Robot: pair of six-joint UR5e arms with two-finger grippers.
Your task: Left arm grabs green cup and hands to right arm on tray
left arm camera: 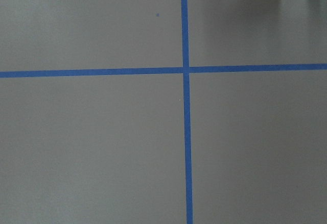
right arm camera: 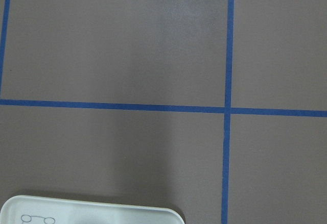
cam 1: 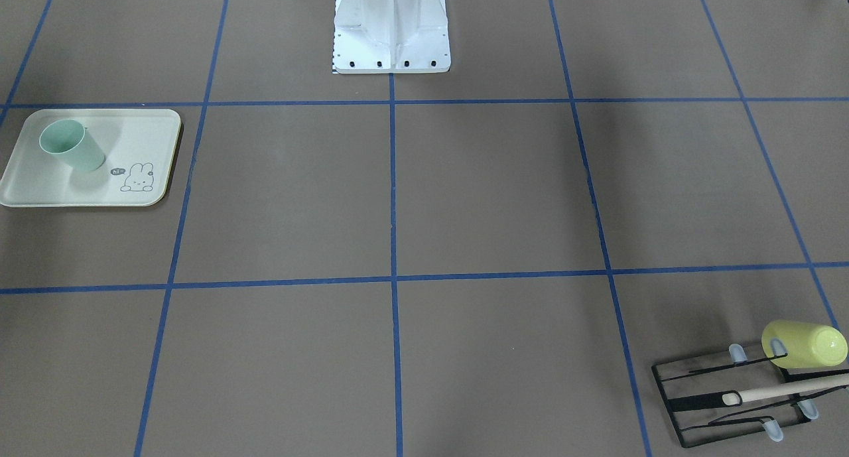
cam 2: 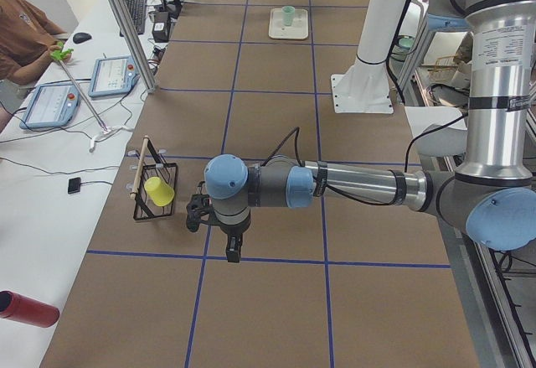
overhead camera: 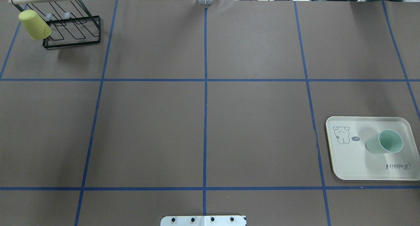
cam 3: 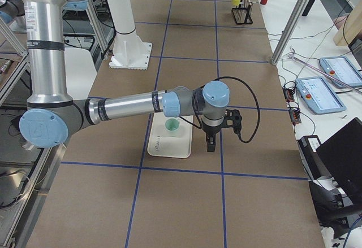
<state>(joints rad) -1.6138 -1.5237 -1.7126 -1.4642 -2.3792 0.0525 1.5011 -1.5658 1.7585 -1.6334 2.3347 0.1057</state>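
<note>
Because the left end effector (cam 2: 232,251) and the right end effector (cam 3: 210,144) show only in the side views, small and dark, it cannot be told whether their fingers are spread or pressed together. Both point downward over the worktop (overhead camera: 151,127), a flat matte brown surface divided into rectangles by blue tape lines (overhead camera: 205,121). The green cup (overhead camera: 385,145), a smooth, slightly tapered, handleless tumbler of pale mint plastic, stands upright and mouth up on the tray (overhead camera: 361,167), between the bunny drawing and the far short rim, beside the "Rabbit" script. The tray is cream, flat and rectangular, with rounded corners and a low raised rim. The right arm (cam 3: 130,107), a silver-grey tube with pale blue joint caps, reaches out level, its end effector near the tray and apart from the cup. The left arm (cam 2: 360,188) reaches out likewise, near the black wire rack (overhead camera: 73,32), where a yellow-green cup (overhead camera: 34,24) sits tilted on a prong.
</note>
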